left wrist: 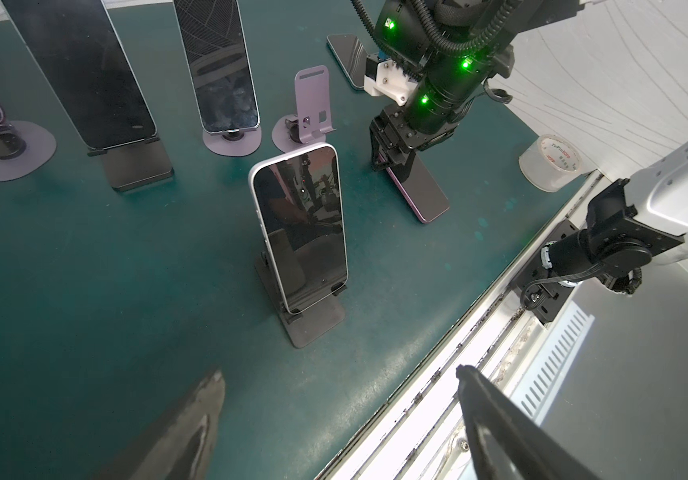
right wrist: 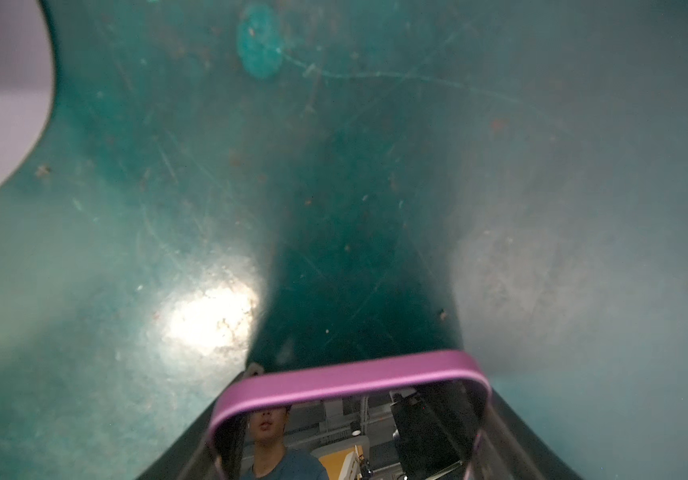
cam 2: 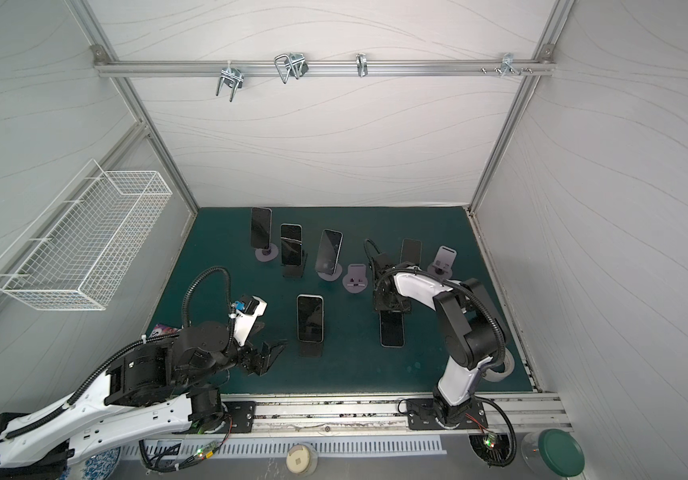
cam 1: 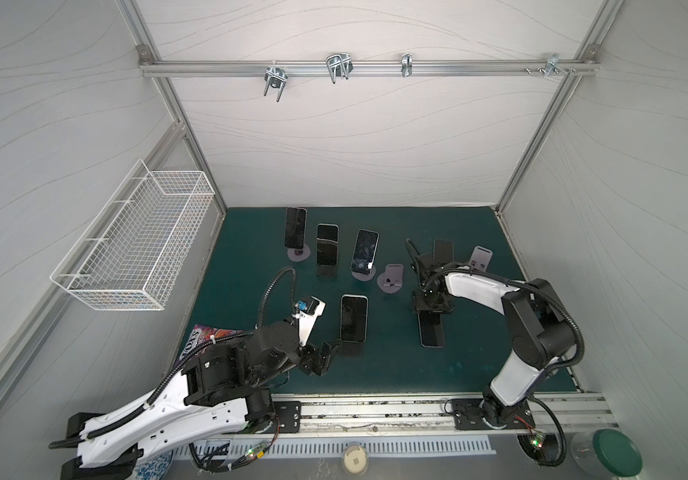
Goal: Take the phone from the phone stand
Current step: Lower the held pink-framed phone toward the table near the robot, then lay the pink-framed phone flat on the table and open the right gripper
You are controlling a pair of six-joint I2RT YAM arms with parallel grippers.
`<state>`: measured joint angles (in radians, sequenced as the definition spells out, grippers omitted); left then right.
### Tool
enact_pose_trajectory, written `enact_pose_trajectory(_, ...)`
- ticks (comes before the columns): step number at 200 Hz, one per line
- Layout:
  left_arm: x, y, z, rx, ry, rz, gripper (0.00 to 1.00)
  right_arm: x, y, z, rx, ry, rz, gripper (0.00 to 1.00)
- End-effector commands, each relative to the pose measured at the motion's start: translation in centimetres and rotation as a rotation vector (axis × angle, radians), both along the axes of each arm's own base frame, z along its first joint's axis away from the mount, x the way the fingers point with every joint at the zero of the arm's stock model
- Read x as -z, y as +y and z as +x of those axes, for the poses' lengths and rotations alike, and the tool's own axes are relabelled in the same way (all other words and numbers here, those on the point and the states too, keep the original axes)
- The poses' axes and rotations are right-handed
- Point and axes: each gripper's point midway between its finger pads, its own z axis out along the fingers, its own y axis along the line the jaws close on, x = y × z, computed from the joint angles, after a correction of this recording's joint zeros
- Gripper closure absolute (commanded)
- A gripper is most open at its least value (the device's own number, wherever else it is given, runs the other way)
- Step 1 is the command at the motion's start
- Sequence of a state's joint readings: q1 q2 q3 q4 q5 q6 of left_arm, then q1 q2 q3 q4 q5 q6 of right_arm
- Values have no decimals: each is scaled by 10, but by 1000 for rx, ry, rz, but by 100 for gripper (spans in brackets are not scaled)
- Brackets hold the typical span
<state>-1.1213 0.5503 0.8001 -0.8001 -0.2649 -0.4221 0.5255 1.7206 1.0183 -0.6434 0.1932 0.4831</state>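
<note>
Overhead, in both top views, a dark green tabletop (cam 1: 251, 257) (cam 2: 217, 257) fills the floor of a booth walled with white, wavy-lined panels on aluminium framing. A white wire basket (cam 1: 134, 249) hangs on the wall at 9 o'clock, and a rail (cam 1: 458, 66) carrying metal hooks crosses the back wall at 12. Three more phones (cam 1: 328, 245) lean on stands from 10 to 12 o'clock. The purple phone (cam 1: 432, 332) lies flat on the tabletop at 4 o'clock, off any stand, with the right jaws closed across its far end. An empty purple stand (cam 1: 392, 279) sits near it, at its 11 o'clock. The left jaws hover at 7 o'clock, spread apart and empty.

In the left wrist view the tabletop shows scuffs and pale glare near its metal front edge. A white-edged phone (left wrist: 298, 228) leans on a black stand (left wrist: 317, 322) ahead of the parted left jaws. Beyond it the purple phone (left wrist: 417, 187) lies gripped by the right jaws, and a tape roll (left wrist: 550, 162) sits by the wall.

In the right wrist view the scratched, speckled tabletop (right wrist: 375, 124) lies close below. The purple phone (right wrist: 350, 374) shows its rim between the jaws.
</note>
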Motion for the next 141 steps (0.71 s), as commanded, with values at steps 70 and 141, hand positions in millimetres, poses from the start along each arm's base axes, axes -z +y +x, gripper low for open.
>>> enact_pose_trajectory(70,-3,16,4,-62,-26,0,11,28,3,-17,26,72,-58,37)
enact_pose_trajectory(141,-3,20,3,-70,-25,1,11,36,12,-24,5,138,-20,26)
